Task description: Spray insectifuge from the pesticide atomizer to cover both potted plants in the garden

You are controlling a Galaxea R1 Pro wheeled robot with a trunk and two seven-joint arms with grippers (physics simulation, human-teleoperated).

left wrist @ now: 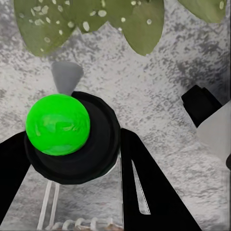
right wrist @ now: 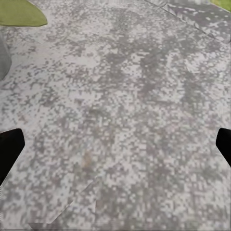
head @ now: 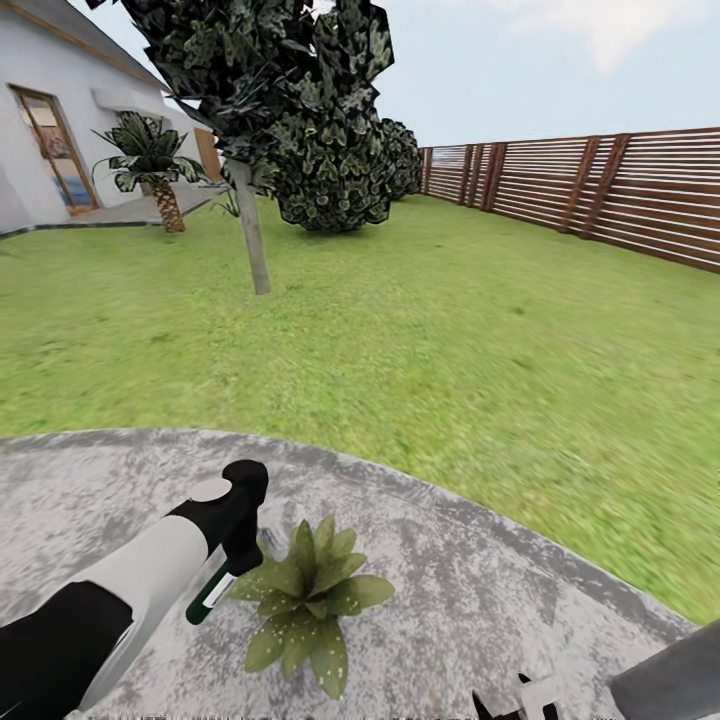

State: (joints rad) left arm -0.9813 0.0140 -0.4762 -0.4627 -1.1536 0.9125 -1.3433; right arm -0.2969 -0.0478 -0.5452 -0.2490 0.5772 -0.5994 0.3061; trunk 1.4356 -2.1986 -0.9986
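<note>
Left gripper (left wrist: 72, 159): black fingers (left wrist: 149, 183) clenched either side of the pesticide atomizer (left wrist: 72, 139), whose black cap carries a bright green knob and a grey nozzle cone aimed at the leaves.

Potted plant (head: 305, 600): low rosette of speckled green leaves on the grey paving (head: 470, 600), just right of the left gripper (head: 235, 545), nearly touching it.

Right gripper (right wrist: 115, 144): fingers spread wide apart, released, over bare paving.

Far side: lawn (head: 420, 330), slatted fence (head: 600, 185), tree (head: 290, 110).

the left arm (head: 120, 600) has a white sleeve between glossy black segments, with a grey disc at its wrist.
</note>
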